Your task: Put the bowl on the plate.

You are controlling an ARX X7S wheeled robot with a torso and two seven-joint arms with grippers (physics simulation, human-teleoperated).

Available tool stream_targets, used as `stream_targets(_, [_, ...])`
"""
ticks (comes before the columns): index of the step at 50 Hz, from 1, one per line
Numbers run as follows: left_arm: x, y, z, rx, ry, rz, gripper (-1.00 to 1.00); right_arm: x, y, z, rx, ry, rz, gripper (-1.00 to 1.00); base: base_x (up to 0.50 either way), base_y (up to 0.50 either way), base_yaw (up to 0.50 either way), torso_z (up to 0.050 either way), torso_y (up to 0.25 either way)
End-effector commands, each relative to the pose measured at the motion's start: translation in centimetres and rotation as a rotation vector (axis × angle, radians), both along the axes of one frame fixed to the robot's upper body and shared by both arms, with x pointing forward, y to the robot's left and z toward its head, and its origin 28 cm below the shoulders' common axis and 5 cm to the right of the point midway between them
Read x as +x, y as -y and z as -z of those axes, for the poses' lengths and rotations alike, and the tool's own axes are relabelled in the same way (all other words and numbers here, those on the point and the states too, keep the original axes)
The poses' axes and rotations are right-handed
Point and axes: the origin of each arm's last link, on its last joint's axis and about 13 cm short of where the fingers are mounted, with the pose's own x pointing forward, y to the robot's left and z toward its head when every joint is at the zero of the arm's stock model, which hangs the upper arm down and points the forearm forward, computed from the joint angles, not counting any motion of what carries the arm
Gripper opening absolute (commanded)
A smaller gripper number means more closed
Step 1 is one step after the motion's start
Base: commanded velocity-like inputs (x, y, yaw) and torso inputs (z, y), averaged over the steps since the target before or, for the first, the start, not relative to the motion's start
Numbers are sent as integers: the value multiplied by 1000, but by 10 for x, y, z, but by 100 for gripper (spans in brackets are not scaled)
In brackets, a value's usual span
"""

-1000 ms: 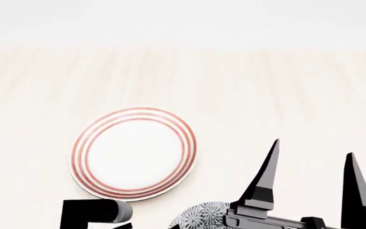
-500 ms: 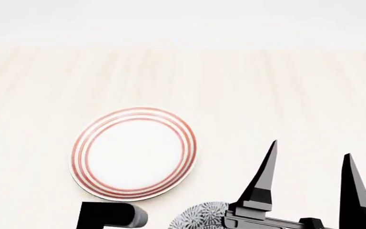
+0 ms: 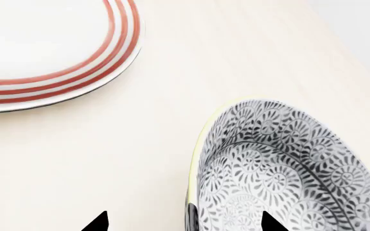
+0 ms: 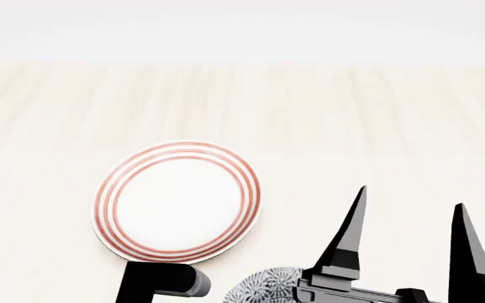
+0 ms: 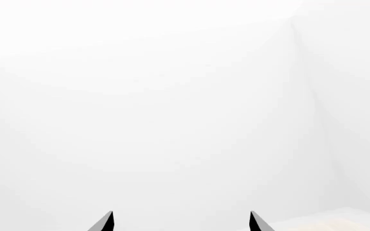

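Observation:
The plate [image 4: 177,201], white with red rings, lies flat on the pale wooden table [image 4: 352,113]; the left wrist view also shows the plate [image 3: 50,48]. The patterned bowl [image 4: 264,287] peeks in at the head view's lower edge, just right of the plate and apart from it. The bowl [image 3: 288,168] fills one side of the left wrist view. My left gripper [image 3: 185,220] is open and straddles the bowl's yellowish rim, one fingertip over the inside, the other over the table. My right gripper [image 4: 411,197] is open, fingers pointing up, holding nothing; the right gripper [image 5: 181,217] faces a white wall.
My left arm [image 4: 158,281] shows as a black block below the plate. The right gripper's body covers part of the bowl in the head view. The table runs far back to a white wall [image 4: 242,31]. A sliver of table [image 5: 339,222] shows in the right wrist view.
In the head view my left arm has slid right along the lower edge, toward the bowl. The right gripper has shifted only slightly. Plate and bowl have not moved.

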Motion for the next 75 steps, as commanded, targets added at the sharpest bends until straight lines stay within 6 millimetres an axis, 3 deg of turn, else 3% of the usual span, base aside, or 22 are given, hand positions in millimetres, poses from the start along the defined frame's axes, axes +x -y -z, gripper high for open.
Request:
stream_targets(1, [7,2,0,-17,0,4,100,-1,0,-1,-8,9,3,100,0,0,0,0,0])
stream_targets(9, [8,3,2,-5,4,30,100,-1,0,-1,-8,8,3,100,0,0,0,0,0])
stream_targets(10, [8,3,3,8,7,34,-100,-1,0,-1,-9,9,2,100,0,0,0,0,0])
stream_targets(26, [7,-2,-10,73,185,54,-100,-1,-1,1,-10,0,-3,100,0,0,0,0,0])
stream_targets(37, [23,-9,-29,150,379,98,-100,-2,-2,1,-13,-1,-8,100,0,0,0,0,0])
stream_targets(43, [44,-14,-47,185,488,82,-100,-2,-2,1,-13,-1,-7,100,0,0,0,0,0])
stream_targets(54, [75,-25,-66,181,539,-24,-100,-2,-2,1,-13,-3,-8,100,0,0,0,0,1])
stream_targets(63, [98,-34,-83,162,534,-111,-100,-2,-2,3,-14,-10,-10,100,0,0,0,0,0])
stream_targets(75, [134,-41,-85,180,410,-248,-100,-1,-1,3,-11,-13,-10,100,0,0,0,0,0])
